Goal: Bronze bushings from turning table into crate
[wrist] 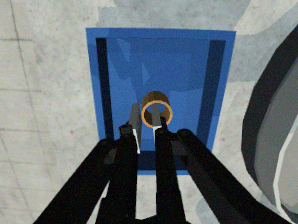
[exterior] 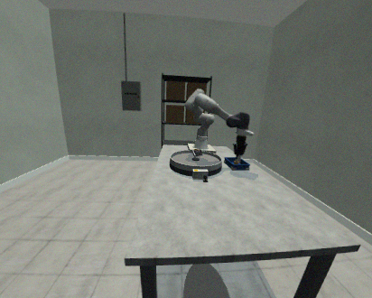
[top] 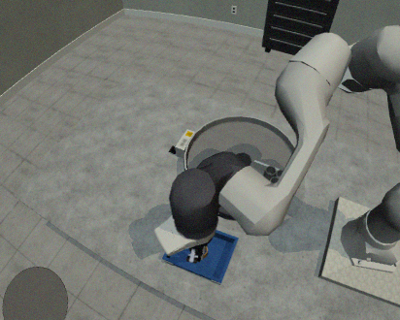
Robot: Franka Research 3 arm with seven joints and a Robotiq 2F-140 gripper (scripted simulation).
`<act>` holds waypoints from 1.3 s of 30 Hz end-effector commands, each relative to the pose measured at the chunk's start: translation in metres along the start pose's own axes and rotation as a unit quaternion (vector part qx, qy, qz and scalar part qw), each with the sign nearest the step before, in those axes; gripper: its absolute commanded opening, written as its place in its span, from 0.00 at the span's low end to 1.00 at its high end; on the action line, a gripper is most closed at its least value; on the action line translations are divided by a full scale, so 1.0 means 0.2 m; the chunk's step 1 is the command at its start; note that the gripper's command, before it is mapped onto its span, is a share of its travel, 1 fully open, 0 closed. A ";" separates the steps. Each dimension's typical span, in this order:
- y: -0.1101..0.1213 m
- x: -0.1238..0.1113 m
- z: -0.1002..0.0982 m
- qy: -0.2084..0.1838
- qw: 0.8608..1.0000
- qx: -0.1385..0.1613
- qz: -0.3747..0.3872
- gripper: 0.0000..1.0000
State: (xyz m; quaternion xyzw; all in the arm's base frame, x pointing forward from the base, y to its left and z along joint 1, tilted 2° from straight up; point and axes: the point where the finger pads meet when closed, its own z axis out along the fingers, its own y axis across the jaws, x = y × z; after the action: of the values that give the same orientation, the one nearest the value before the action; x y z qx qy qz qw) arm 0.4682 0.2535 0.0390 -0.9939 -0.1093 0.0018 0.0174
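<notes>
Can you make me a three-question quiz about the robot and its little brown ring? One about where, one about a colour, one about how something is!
1. Where is the bronze bushing?
A. On the turning table
B. On the floor
C. At the crate, by the gripper's tips

2. What colour is the crate?
A. Blue
B. Red
C. Yellow

3. How does the bushing stand?
A. On its side
B. Hole facing up
C. Broken in two

Answers:
1. C: in the wrist view the bronze bushing shows inside the crate walls, at the gripper, away from the turning table.
2. A: its walls and floor are blue.
3. B: the wrist view looks down into its round hole.
</notes>
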 end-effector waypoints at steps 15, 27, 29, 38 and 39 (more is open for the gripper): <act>0.00 0.01 -0.09 0.002 1.000 0.001 0.001 0.10; 0.00 0.01 -0.36 0.002 1.000 0.001 0.001 0.10; 0.00 0.01 -0.37 0.002 1.000 0.001 0.001 0.10; 0.00 0.01 -0.43 0.002 1.000 0.001 0.001 0.10; 0.00 0.01 -0.43 0.002 1.000 0.001 0.001 0.10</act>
State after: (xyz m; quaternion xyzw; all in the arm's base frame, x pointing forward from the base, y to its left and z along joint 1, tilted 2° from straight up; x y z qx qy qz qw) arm 0.4718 0.2546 0.1232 -0.9944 -0.1032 -0.0047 0.0222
